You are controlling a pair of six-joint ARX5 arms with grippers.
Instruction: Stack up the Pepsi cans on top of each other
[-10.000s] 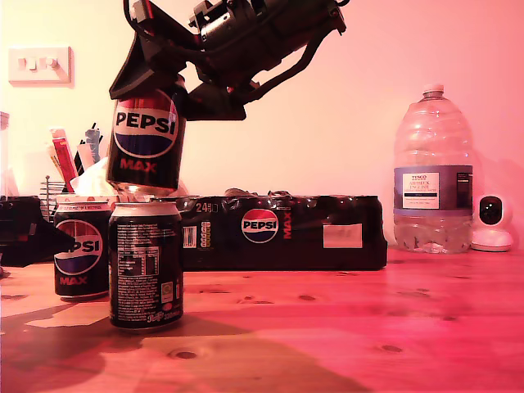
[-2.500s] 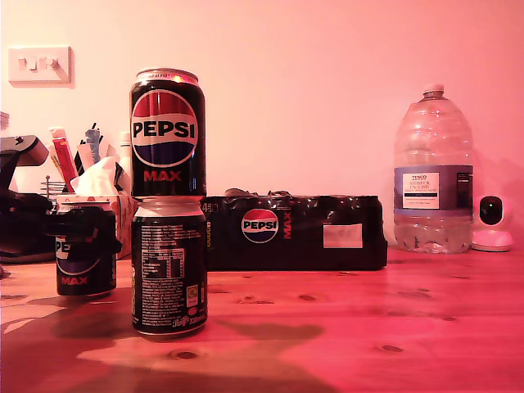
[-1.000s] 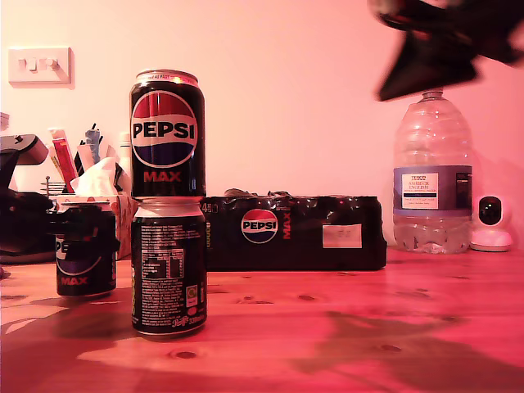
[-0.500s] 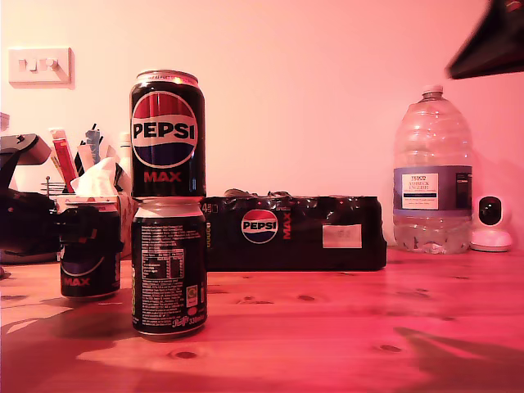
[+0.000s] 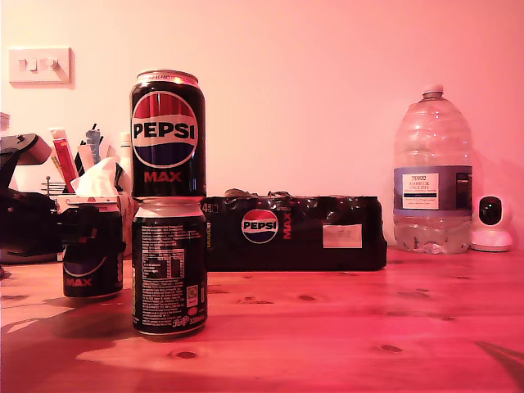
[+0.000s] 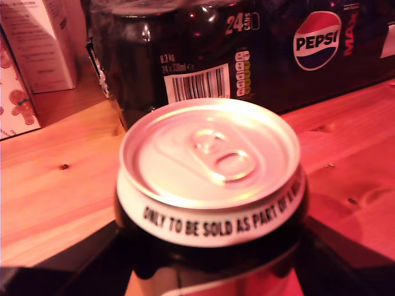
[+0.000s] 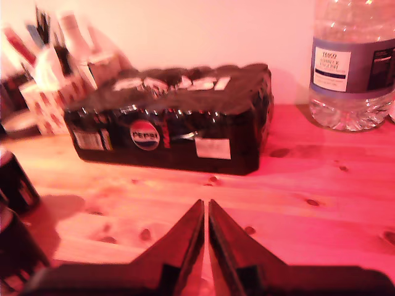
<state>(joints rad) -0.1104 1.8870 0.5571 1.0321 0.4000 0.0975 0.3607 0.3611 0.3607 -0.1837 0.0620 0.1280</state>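
In the exterior view two black Pepsi cans stand stacked near the left. The upper can (image 5: 168, 135) shows its logo and sits squarely on the lower can (image 5: 169, 266), which shows its white text. A third Pepsi can (image 5: 92, 258) stands on the table just to the exterior view's left of the stack. My first gripper (image 5: 86, 233) is shut on it. The first wrist view shows that can's silver top (image 6: 210, 154) between the black fingers (image 6: 92, 253). My second gripper (image 7: 205, 208) is shut on nothing above the table and is outside the exterior view.
A long black Pepsi multipack (image 5: 295, 233) lies behind the stack. A large water bottle (image 5: 432, 172) and a small white camera (image 5: 491, 223) stand at the exterior view's right. Tissues and a pen holder (image 5: 90, 176) crowd the back left.
The second arm has swung up and out of the exterior view at its upper right. The third can, held by my first gripper, has shifted slightly towards the stack.
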